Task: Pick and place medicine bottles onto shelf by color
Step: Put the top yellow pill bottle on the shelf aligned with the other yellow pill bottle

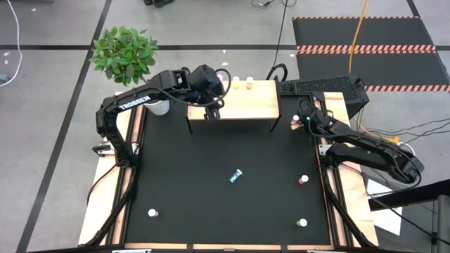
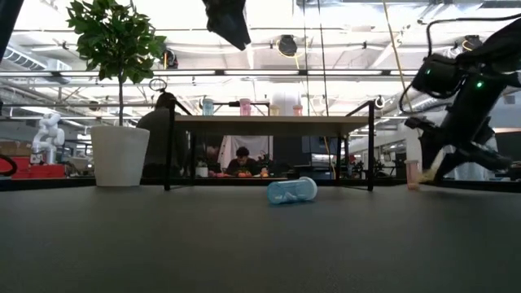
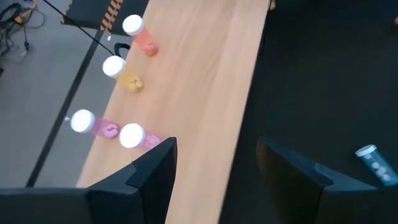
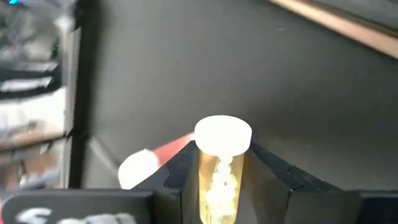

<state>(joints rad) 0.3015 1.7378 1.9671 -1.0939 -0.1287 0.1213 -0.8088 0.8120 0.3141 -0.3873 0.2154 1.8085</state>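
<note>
Yellow bottle (image 4: 221, 177) sits clamped between right fingers (image 4: 270, 171) near the mat's far-right edge; left fingers (image 3: 158, 171) apart over shelf (image 3: 205, 93).

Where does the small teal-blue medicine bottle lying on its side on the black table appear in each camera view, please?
High view: teal-blue bottle lies mid-table, in front of the light wooden shelf.
Low view: centre foreground, on its side, below the shelf top.
Left wrist view: at the right edge, beyond the open left gripper.
Right wrist view: not in it.
Shared landmark: the wooden shelf.
</note>
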